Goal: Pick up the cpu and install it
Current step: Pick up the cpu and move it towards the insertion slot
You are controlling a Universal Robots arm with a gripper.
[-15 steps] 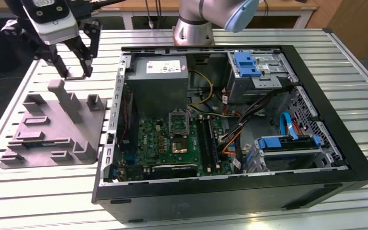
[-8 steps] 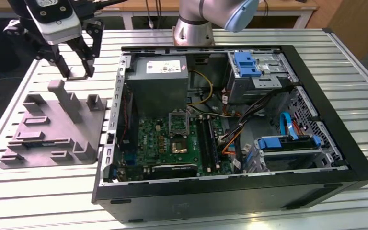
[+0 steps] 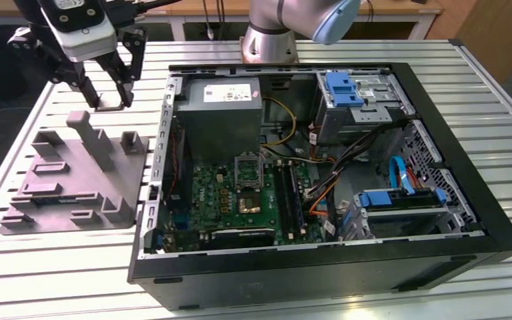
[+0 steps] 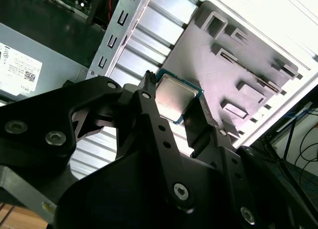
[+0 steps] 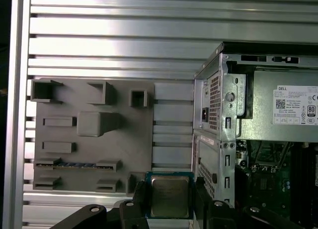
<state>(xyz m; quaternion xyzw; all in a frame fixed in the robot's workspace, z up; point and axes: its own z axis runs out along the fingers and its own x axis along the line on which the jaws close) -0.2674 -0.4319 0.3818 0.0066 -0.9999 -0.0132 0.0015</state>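
My claw (image 5: 170, 199) pinches the cpu (image 5: 170, 191) by its thin edges alone, so a tilt could drop it onto the desk (image 5: 149, 30) below.

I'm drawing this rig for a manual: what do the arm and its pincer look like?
The arm is a silver-grey tube with a pale blue joint cap. Its pincer is black, with angular linked fingers dotted with small holes and round screw heads. A white-and-black block is mounted at the wrist.
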